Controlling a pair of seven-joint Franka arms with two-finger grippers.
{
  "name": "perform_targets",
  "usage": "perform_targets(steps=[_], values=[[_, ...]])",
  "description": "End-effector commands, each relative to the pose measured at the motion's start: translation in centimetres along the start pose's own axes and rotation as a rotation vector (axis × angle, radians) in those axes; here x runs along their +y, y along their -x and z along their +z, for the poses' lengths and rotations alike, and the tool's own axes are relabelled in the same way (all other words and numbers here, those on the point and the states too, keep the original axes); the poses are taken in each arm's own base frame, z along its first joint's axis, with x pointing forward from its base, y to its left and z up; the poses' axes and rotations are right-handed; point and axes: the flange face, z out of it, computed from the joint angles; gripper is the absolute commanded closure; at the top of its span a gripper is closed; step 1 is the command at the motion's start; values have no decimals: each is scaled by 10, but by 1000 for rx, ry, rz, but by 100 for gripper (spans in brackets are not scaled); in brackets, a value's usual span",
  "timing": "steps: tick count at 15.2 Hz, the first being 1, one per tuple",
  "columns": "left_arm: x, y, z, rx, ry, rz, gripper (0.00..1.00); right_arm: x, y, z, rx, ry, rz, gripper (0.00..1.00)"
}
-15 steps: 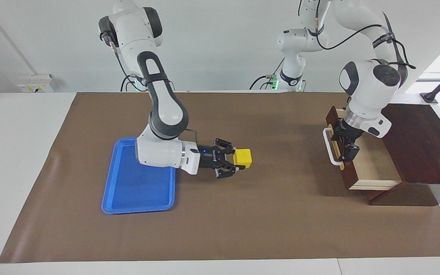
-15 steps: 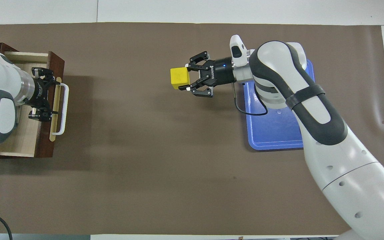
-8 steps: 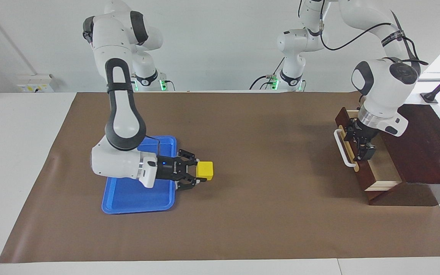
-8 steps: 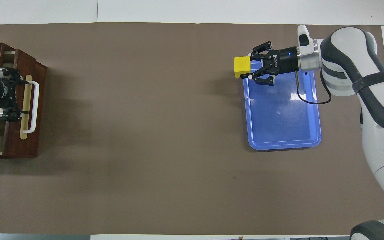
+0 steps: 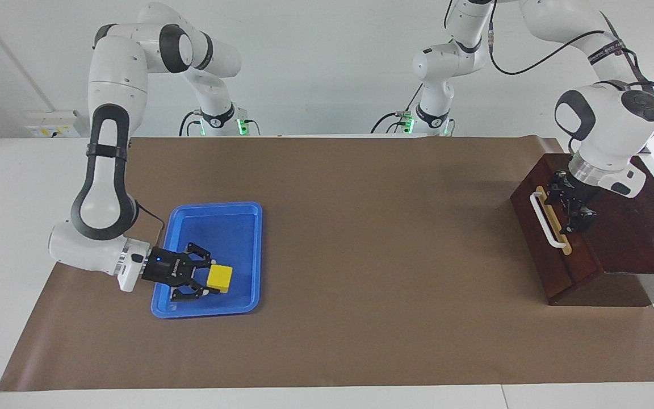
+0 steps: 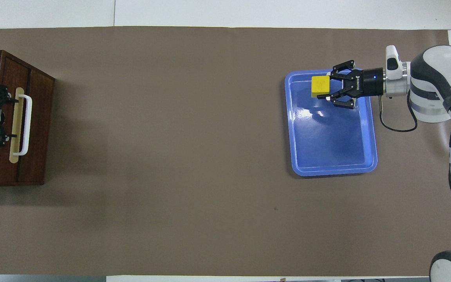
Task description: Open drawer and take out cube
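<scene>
The right gripper [image 5: 209, 279] sits at the lower left of the facing view and the upper right of the overhead view, slanting down and clamped on the cube [image 5: 219, 277], which shows yellow between its fingertips [image 6: 328, 98]. The cube hangs over the tray [image 5: 244, 227], above the part of it farthest from the robots; whether it touches the tray floor cannot be told. The tray is blue, lies on the brown mat [image 5: 361, 227] toward the right arm's end of the table, and has nothing else in it. The right arm comes down from its base at the upper left of the facing view and bends low over the table edge beside the tray. At the right edge of the facing view and the left edge of the overhead view the drawer [image 5: 554, 255] is pushed in flush with its dark wooden box [image 5: 645, 227], its white handle [image 5: 546, 220] facing the middle of the table. The left gripper [image 5: 574, 210] hangs over the box just above the drawer front, close to the handle but not gripping it, its jaws spread wide and holding nothing
</scene>
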Motion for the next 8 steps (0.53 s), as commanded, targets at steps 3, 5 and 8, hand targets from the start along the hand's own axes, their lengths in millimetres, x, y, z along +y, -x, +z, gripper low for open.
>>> perform_targets(steps=[3, 5, 8], values=[[14, 38, -55, 2, -49, 242, 0, -12, 27, 14, 38, -40, -87, 100], [7, 55, -73, -16, -61, 405, 0, -14, 28, 18, 38, -45, -90, 100], [-7, 90, -97, -46, -91, 689, 0, -16, 29, 29, 62, -23, -145, 100]])
